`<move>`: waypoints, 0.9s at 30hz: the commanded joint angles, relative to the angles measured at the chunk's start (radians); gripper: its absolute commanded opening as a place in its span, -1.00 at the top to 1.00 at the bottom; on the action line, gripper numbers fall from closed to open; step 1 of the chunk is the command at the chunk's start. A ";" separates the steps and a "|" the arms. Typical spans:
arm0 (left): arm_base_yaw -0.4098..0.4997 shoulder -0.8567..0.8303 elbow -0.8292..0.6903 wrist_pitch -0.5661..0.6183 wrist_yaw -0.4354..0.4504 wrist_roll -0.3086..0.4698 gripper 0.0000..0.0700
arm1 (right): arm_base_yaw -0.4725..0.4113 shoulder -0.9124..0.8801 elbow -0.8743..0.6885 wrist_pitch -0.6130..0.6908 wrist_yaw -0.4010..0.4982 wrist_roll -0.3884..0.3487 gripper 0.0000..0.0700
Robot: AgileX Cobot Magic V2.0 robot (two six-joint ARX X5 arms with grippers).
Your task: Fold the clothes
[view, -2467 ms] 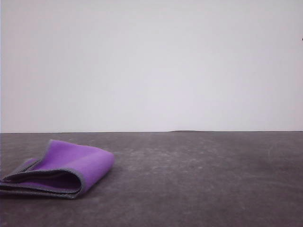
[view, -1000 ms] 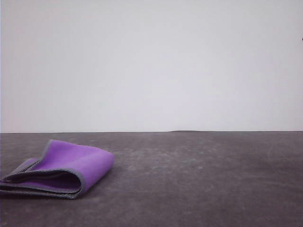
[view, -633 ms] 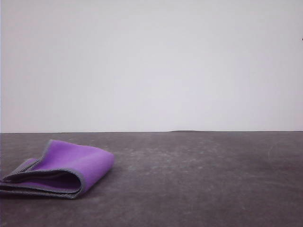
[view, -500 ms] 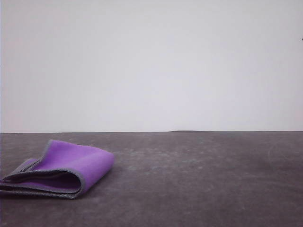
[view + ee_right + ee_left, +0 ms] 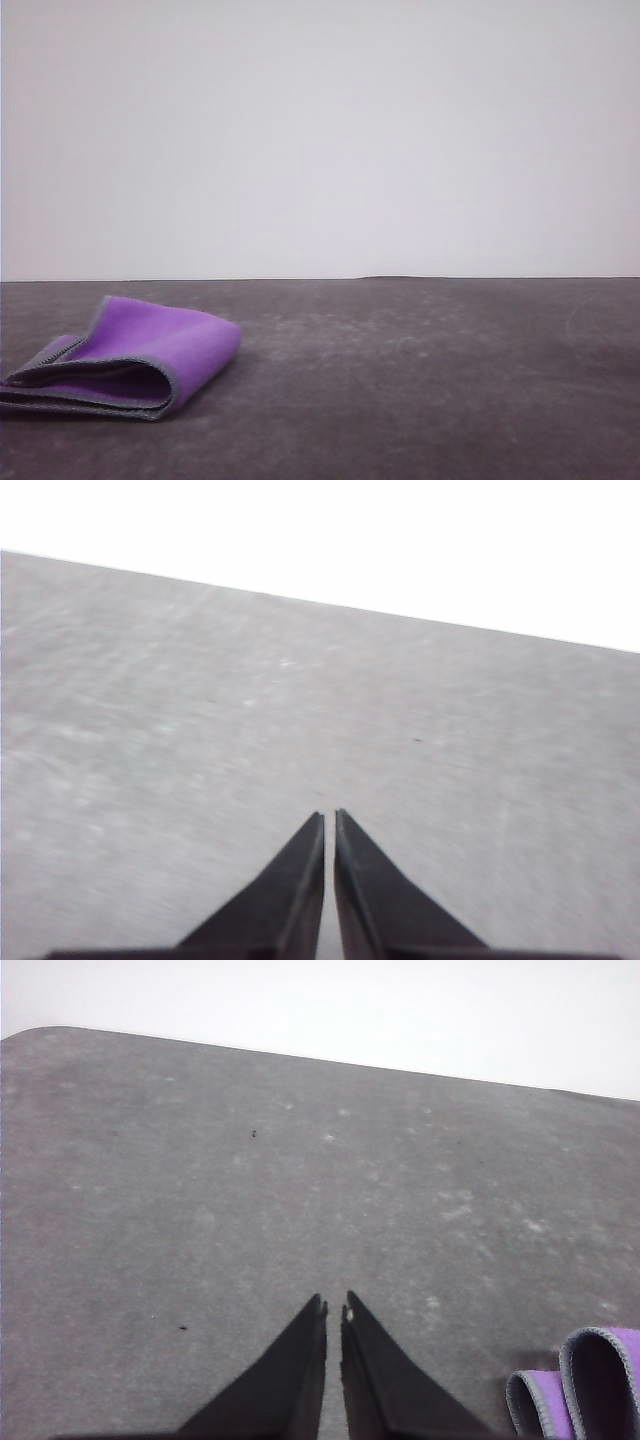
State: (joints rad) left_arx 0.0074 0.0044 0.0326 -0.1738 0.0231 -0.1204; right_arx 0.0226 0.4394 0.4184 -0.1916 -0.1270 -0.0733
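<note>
Cloth (image 5: 130, 358): folded over on itself, purple face outward, light grey stitched edging along the open layers; lying at the near left of the table in the front view.
Fold: rounded bend toward the table's middle, open edges toward the left; top layer bulging up rather than pressed flat.
Cloth in the left wrist view (image 5: 578, 1388): two curled purple layers with grey edging at the frame's corner, beside the fingers, apparently not touching them.
Left gripper (image 5: 334, 1305): black fingers drawn together, only a thin slit between the tips, nothing held; above bare tabletop.
Right gripper (image 5: 329, 815): fingers likewise closed tip to tip, holding nothing, over bare tabletop.
Table (image 5: 420, 380): dark grey, mottled with pale scuffs.
Backdrop (image 5: 320, 140): plain white wall.
</note>
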 commanded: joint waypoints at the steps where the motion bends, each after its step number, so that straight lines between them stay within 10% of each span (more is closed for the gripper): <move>1: 0.001 -0.001 -0.020 0.016 -0.005 -0.001 0.96 | -0.014 -0.063 -0.060 0.034 0.005 -0.017 0.97; 14: 0.001 -0.001 -0.020 0.016 -0.005 -0.001 0.96 | -0.060 -0.436 -0.346 0.019 0.004 -0.017 0.97; 27: 0.001 -0.001 -0.020 0.016 -0.005 -0.001 0.96 | -0.060 -0.436 -0.407 0.019 0.009 0.007 0.97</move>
State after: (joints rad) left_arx 0.0074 0.0044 0.0326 -0.1726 0.0231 -0.1204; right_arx -0.0349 0.0051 0.0196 -0.1734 -0.1224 -0.0780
